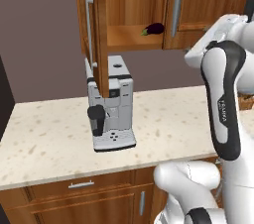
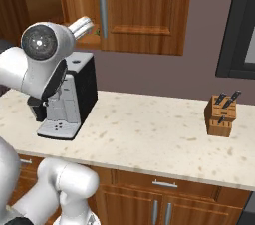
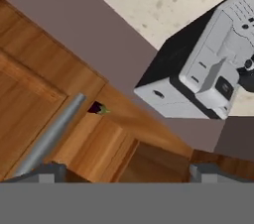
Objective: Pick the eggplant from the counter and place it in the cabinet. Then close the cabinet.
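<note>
Inside the open cabinet (image 1: 134, 5) lies the eggplant (image 1: 153, 29), apart from the wide-spread gripper (image 3: 129, 172).

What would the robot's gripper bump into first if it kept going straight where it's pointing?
Probably the cabinet: the hand view looks at its wood near the silver handle, with the eggplant peeking past the door edge. Depth is hard to judge.

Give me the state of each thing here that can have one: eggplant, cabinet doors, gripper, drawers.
eggplant: lying on the cabinet shelf, released.
left cabinet door: swung open, edge toward the left base camera.
right cabinet door: closed.
gripper: open, empty, near the right door's handle.
drawers: shut.
</note>
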{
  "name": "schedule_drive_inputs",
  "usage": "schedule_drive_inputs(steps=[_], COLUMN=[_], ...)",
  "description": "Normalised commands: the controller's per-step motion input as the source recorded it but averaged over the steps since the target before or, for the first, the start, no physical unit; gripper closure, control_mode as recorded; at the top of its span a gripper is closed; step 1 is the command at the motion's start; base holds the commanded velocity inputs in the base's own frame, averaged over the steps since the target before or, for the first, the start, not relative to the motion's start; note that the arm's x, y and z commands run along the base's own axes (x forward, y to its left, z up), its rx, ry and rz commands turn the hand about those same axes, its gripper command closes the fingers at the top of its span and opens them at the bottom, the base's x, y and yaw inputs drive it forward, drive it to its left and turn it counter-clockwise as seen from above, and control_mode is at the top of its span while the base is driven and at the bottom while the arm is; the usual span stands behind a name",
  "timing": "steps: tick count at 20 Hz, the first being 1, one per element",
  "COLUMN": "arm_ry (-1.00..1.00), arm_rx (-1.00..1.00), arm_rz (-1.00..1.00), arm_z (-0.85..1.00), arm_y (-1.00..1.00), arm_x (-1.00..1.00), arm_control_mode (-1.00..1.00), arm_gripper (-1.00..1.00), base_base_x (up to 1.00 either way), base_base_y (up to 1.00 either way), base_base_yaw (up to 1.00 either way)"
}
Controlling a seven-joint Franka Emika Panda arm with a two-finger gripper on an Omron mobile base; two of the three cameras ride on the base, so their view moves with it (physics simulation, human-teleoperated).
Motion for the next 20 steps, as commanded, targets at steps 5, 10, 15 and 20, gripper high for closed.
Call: schedule_drive_inputs(steps=[5,10,15,20], arm_ry=[-0.33,-0.36,-0.13,-0.07], arm_rx=[-0.27,-0.23,-0.17,-0.2], arm_rz=[0.06,0.08,0.03,0.0], arm_z=[-0.12,0.11,0.31,0.02], arm_y=[0.94,0.74,0.59,0.84], arm_x=[-0.99,-0.9,-0.72,-0.55], arm_control_mode=[-1.0,-1.0,-1.0,-1.0], arm_gripper=[-1.0,-1.0,-1.0,-1.0], base_base_x=[0.0,0.0,0.0,0.0], base_base_y=[0.0,0.0,0.0,0.0], base_base_yaw=[0.0,0.0,0.0,0.0])
